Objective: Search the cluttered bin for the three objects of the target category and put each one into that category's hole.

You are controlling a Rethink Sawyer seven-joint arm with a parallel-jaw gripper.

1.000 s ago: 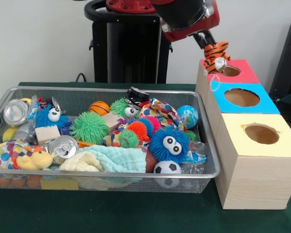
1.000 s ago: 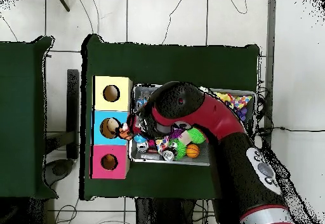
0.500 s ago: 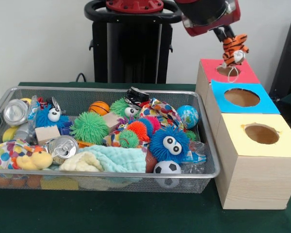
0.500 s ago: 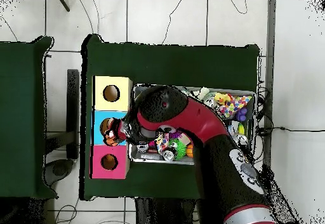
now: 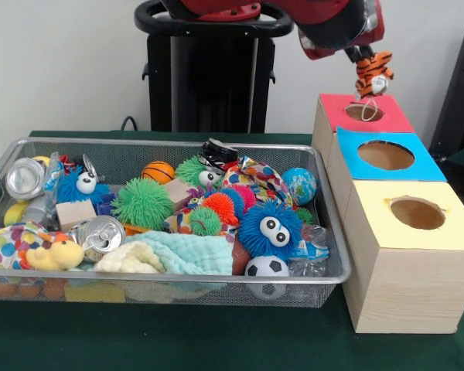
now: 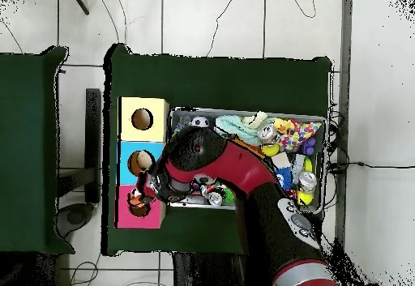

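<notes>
The black gripper (image 5: pixel 365 62) is squeezing a small orange plush tiger with black stripes (image 5: pixel 372 72) (white muzzle, a loop hanging below). It hangs just above the pink box's round hole (image 5: pixel 363 113).

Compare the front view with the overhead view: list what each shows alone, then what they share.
Front only: the tiger plush hanging clear above the red box's hole, and the blue googly-eyed ball. Overhead only: the arm spanning the bin's base-side half, hiding toys there. Both: the gripper over the red box, and the blue and yellow boxes.
</notes>
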